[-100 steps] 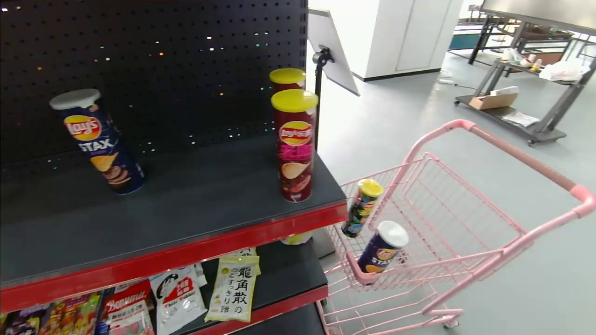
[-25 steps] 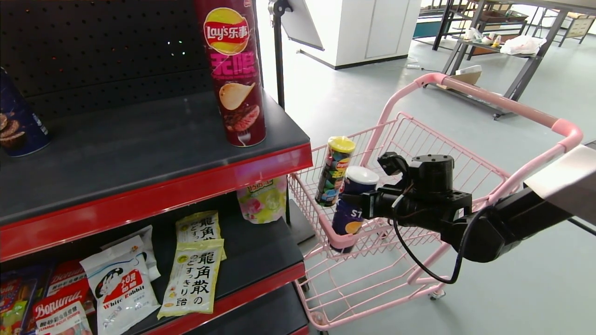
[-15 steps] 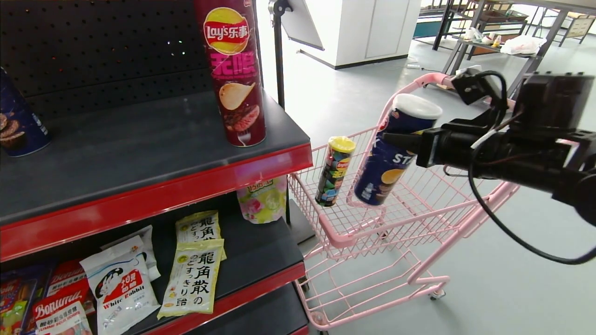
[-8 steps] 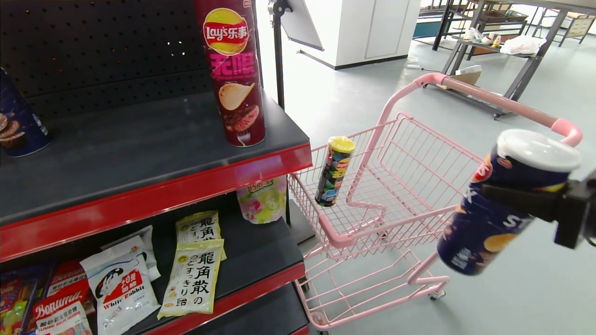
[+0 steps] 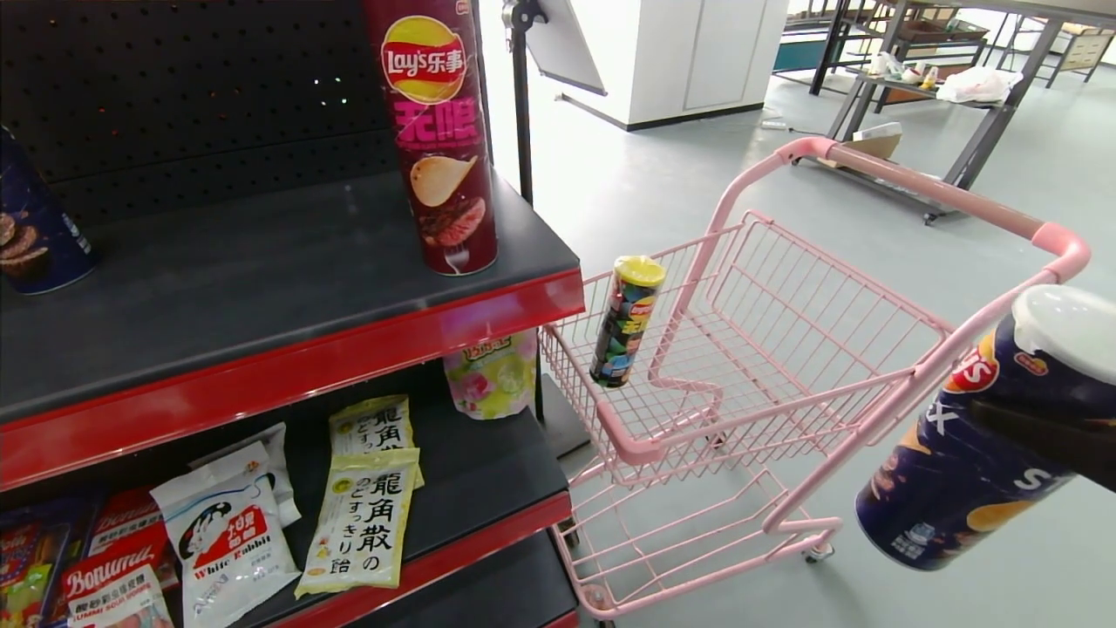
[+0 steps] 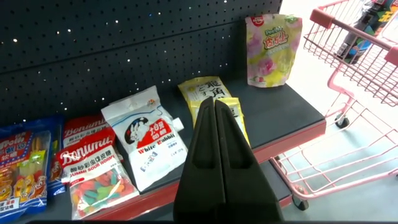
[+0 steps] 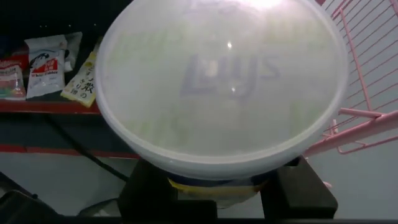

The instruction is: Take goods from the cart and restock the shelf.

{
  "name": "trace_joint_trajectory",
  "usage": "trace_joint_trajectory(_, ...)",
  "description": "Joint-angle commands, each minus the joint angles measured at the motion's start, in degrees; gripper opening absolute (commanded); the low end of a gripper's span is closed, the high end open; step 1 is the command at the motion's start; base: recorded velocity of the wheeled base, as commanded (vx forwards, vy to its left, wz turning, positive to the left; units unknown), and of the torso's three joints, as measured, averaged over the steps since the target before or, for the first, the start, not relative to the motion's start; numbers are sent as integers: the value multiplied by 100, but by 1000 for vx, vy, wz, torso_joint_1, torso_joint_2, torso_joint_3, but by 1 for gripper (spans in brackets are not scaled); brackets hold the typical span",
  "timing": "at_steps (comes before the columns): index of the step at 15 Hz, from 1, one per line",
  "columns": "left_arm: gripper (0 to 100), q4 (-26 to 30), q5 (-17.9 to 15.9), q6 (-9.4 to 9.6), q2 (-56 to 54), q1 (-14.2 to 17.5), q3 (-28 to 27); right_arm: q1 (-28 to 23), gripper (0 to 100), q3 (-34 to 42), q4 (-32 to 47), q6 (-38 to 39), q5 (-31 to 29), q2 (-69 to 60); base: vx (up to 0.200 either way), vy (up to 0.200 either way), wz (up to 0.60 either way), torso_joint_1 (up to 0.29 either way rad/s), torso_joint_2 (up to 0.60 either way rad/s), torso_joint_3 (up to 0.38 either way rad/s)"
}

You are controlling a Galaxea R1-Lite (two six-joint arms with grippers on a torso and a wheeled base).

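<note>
A dark blue chips can with a white lid (image 5: 968, 453) hangs tilted in the air to the right of the pink cart (image 5: 881, 179), clear of its basket. My right gripper (image 5: 1059, 440) is shut on it just under the lid; the lid (image 7: 217, 81) looms close above the gripper (image 7: 224, 186) in the right wrist view. A multicoloured can with a yellow lid (image 5: 626, 321) leans in the cart's near-shelf corner. On the upper shelf (image 5: 261, 279) stand a tall maroon can (image 5: 440, 139) and, far left, a dark blue can (image 5: 35, 235). My left gripper (image 6: 214, 106) is shut and empty before the lower shelf.
Snack bags (image 5: 366, 515) lie on the lower shelf (image 5: 488, 471), with a pink-yellow bag (image 6: 272, 42) standing at its end. A stand with a white panel (image 5: 558, 44) rises behind the shelf end. Open grey floor lies right of the cart; metal racks (image 5: 924, 78) stand far back.
My right gripper lifted the dark blue can out of the cart, then carried it right. The yellow-lidded can stayed put.
</note>
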Motion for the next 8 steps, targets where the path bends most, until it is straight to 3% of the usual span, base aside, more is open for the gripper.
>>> trace_joint_trajectory(1, 0, -1, 2, -1, 2, -2, 1, 6, 0, -145, -20, -103, 34, 340, 0, 0, 0, 0, 0, 0)
trace_joint_trajectory(5, 0, -1, 2, -1, 2, -2, 1, 6, 0, -118, -20, -279, 377, 367, 0, 0, 0, 10, -30, -24)
trace_joint_trajectory(8, 0, -1, 2, -1, 2, -2, 1, 6, 0, -180, -20, -331, 535, 472, 0, 0, 0, 102, -393, -274)
